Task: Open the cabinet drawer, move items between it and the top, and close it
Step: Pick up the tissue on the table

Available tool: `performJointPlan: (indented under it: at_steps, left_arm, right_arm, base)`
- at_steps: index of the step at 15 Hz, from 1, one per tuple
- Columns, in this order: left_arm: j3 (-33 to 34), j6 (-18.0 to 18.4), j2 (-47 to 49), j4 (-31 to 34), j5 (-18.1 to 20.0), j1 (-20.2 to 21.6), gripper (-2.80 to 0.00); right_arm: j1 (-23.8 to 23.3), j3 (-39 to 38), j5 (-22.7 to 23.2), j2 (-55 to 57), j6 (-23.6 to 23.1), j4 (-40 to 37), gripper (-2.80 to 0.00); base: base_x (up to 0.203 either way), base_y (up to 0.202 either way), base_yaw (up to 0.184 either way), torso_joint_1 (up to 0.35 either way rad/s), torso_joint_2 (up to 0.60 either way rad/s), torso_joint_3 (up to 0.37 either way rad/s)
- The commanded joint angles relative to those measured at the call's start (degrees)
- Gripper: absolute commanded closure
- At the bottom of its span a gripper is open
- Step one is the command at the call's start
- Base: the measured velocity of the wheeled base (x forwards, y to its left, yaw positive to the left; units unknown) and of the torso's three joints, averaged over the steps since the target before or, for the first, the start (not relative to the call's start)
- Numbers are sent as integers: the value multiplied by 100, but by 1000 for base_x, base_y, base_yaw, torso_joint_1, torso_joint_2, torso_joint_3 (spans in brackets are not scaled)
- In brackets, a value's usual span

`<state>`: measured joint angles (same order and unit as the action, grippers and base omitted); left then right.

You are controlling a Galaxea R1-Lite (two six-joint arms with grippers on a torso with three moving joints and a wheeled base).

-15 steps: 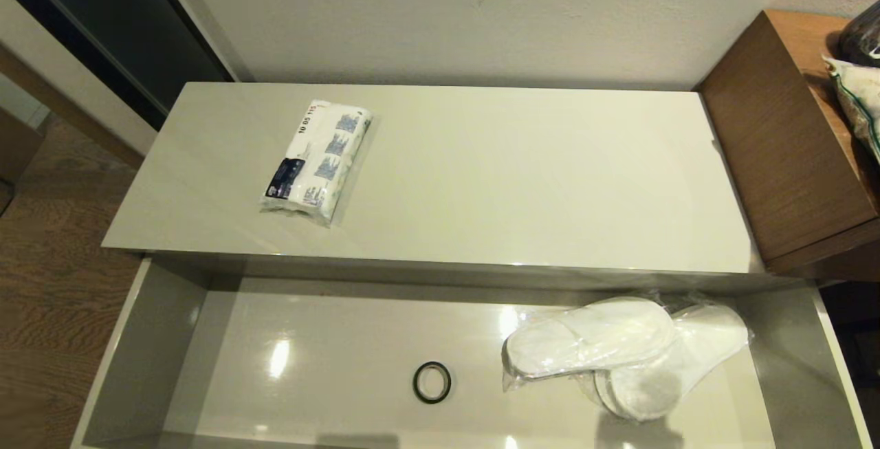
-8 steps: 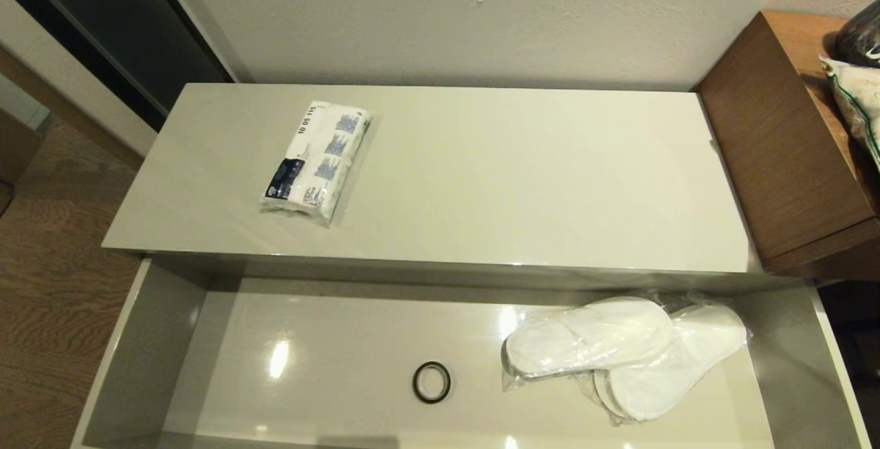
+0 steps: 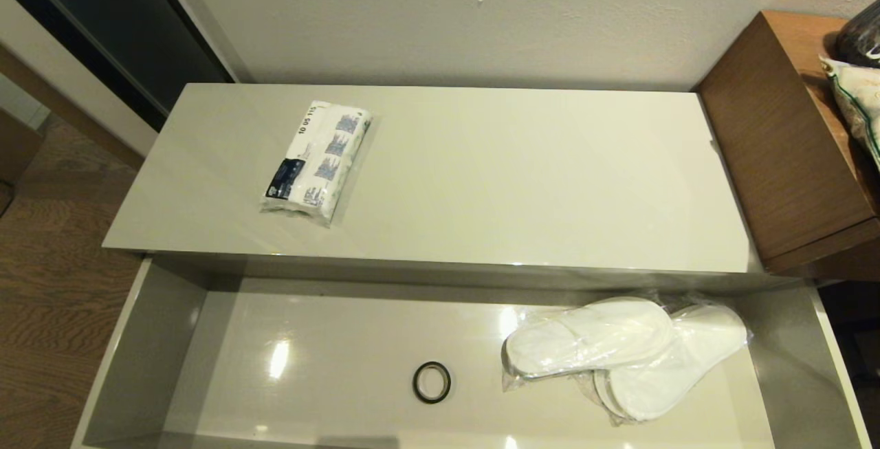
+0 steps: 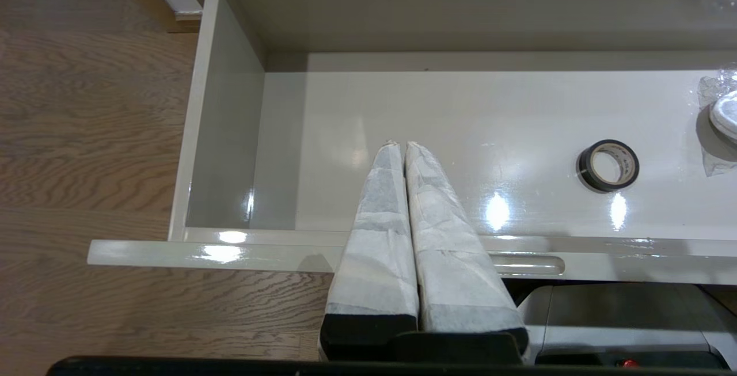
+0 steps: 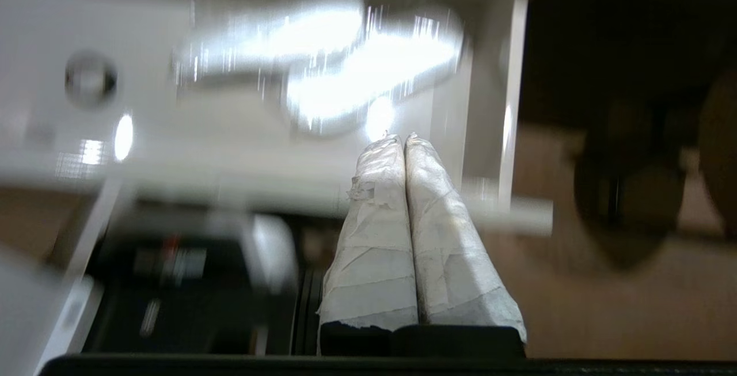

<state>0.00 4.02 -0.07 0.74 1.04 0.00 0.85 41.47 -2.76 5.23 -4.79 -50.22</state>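
The left gripper point(image 4: 401, 144) has its taped fingers pressed together on nothing, parked in front of the drawer's front edge and pointing over its empty left end. The right gripper point(image 5: 400, 136) is likewise clenched and empty, low in front of the drawer's right end, with the slippers ahead of it; its picture is smeared, so the exact spot is unclear. Neither arm shows in the head view.

The drawer point(image 3: 148, 339) stands pulled fully out, so the opening step looks done. The slippers point(image 3: 619, 353), sealed in clear plastic, lie flat on the drawer floor at its right end. A black tape ring point(image 3: 432, 382) lies near the middle, well apart from them. The tissue packet point(image 3: 317, 160) lies on the left part of the top point(image 3: 515, 181). Whether this is the starting layout or one swap is done, I cannot tell. Closing the drawer certainly remains.

The top and drawer floor are glossy and flat, so items should slide easily. A plain wall runs behind, wood flooring to the left, and a brown unit point(image 3: 777, 146) abuts on the right.
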Motion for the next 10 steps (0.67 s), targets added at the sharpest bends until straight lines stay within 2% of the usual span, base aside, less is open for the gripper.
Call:
performJointPlan:
  at_steps: [1,3,4,5,7,10]
  left_arm:
    - [0,2,7,0,1,0,0]
    - [0,2,7,4,1,0,0]
    - [0,2,7,-4,1,0,0]
    - [0,2,7,5,1,0,0]
    - [0,2,7,0,1,0,0]
    - [0,2,7,5,1,0,0]
  right_arm:
    - [-21,-1246,-9,-430,4,2604,0]
    - [-26,-2711,-14,-475,28,4782,0]
    - [-28,-3399,-14,-489,-17,5597,0]
    - [-29,-3899,-10,-498,-53,6061,0]
    - [-32,-4213,-21,-516,-120,6022,0]
    - [-33,-4138,301,-525,163,5170,0]
  base:
    - [0,0,0,0,0,0]
    - [0,0,0,0,0,0]
    - [0,0,0,0,0,0]
    - [0,0,0,0,0,0]
    - [0,0,0,0,0,0]
    - [0,0,0,0,0,0]
